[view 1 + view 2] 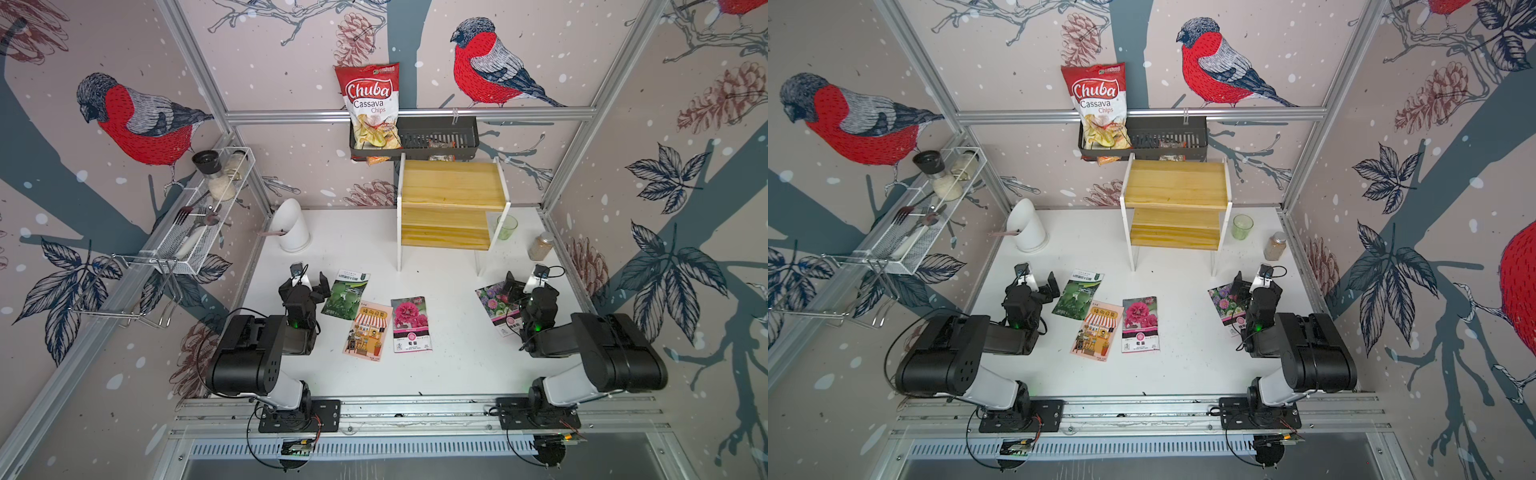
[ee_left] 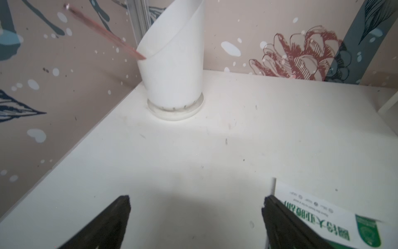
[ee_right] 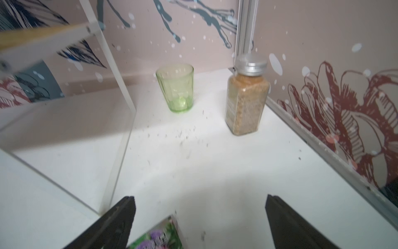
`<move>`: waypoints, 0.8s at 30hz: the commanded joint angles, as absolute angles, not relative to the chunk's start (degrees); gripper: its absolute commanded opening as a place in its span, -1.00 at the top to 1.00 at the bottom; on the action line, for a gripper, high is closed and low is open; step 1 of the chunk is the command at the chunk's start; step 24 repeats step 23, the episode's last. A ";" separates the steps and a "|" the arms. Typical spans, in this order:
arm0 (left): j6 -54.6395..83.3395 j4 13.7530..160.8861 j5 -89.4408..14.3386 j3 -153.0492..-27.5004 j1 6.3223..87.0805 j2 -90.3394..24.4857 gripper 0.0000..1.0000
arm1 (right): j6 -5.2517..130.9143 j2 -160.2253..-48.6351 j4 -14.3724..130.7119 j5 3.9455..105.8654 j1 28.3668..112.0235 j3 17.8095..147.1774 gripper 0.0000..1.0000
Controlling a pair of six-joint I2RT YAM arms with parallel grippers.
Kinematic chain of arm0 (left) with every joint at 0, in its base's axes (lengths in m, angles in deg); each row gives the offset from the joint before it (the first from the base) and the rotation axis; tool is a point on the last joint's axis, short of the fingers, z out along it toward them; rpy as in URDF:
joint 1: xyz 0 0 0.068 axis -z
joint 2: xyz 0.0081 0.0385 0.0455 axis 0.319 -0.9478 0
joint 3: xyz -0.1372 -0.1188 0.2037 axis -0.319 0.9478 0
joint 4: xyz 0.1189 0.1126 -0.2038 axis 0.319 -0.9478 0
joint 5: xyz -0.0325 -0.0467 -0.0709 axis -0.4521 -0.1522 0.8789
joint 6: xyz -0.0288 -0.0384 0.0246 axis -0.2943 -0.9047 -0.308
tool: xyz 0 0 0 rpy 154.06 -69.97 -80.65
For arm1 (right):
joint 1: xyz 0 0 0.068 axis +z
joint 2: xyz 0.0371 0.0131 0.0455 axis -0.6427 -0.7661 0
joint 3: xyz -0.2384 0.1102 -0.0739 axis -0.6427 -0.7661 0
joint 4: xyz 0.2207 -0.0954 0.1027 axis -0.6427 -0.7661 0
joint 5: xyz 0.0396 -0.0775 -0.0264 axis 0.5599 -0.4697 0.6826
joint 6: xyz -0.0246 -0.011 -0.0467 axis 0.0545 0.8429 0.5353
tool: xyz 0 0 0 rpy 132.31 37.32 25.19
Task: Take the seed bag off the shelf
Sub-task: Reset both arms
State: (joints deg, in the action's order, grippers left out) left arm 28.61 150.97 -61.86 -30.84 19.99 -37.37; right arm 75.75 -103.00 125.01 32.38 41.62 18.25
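Observation:
The shelf (image 1: pixel 451 183) (image 1: pixel 1177 185) stands at the back of the table, and both of its wooden boards are bare. Several seed bags lie flat on the table in front of it: a green one (image 1: pixel 346 294) (image 2: pixel 323 217), an orange one (image 1: pixel 368 330), a pink-flower one (image 1: pixel 411 324) and a purple-flower one (image 1: pixel 494 305) (image 3: pixel 159 235). My left gripper (image 1: pixel 305 286) (image 2: pixel 196 204) is open and empty, just left of the green bag. My right gripper (image 1: pixel 524 284) (image 3: pixel 200 204) is open over the far corner of the purple-flower bag and holds nothing.
A white slanted holder (image 1: pixel 293 226) (image 2: pixel 172 71) stands at the back left. A green glass (image 1: pixel 507 226) (image 3: pixel 175 88) and a spice jar (image 1: pixel 540 245) (image 3: pixel 246 97) stand right of the shelf. A black wall basket (image 1: pixel 436 135) holds a chips bag (image 1: pixel 370 104). A white wire rack (image 1: pixel 208 208) hangs on the left wall.

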 commanded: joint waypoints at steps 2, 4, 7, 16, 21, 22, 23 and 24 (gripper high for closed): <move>31.16 151.67 -56.99 -32.47 19.97 -36.89 -0.97 | 75.76 -102.70 126.90 33.06 41.19 19.27 -1.00; 31.29 153.65 -56.72 -31.89 19.99 -37.33 -0.98 | 75.89 -102.58 127.35 33.06 41.22 18.97 -1.00; 31.39 153.22 -56.63 -31.87 19.97 -37.10 -0.98 | 76.08 -102.57 127.37 32.58 41.53 18.99 -1.00; 31.39 150.99 -56.41 -32.42 19.93 -36.48 -0.98 | 76.08 -102.71 127.19 32.58 41.53 19.10 -1.00; 31.39 151.14 -56.41 -32.35 19.92 -36.53 -0.98 | 75.99 -102.78 127.33 33.04 41.26 19.19 -1.00; 31.39 150.97 -56.38 -32.43 19.93 -36.50 -0.98 | 76.04 -102.68 127.14 33.02 41.30 19.17 -1.00; 31.39 151.26 -56.38 -32.37 19.97 -36.59 -0.98 | 76.00 -102.61 127.09 33.07 41.37 19.12 -1.00; 31.39 151.26 -56.38 -32.37 19.97 -36.59 -0.98 | 76.00 -102.61 127.09 33.07 41.37 19.12 -1.00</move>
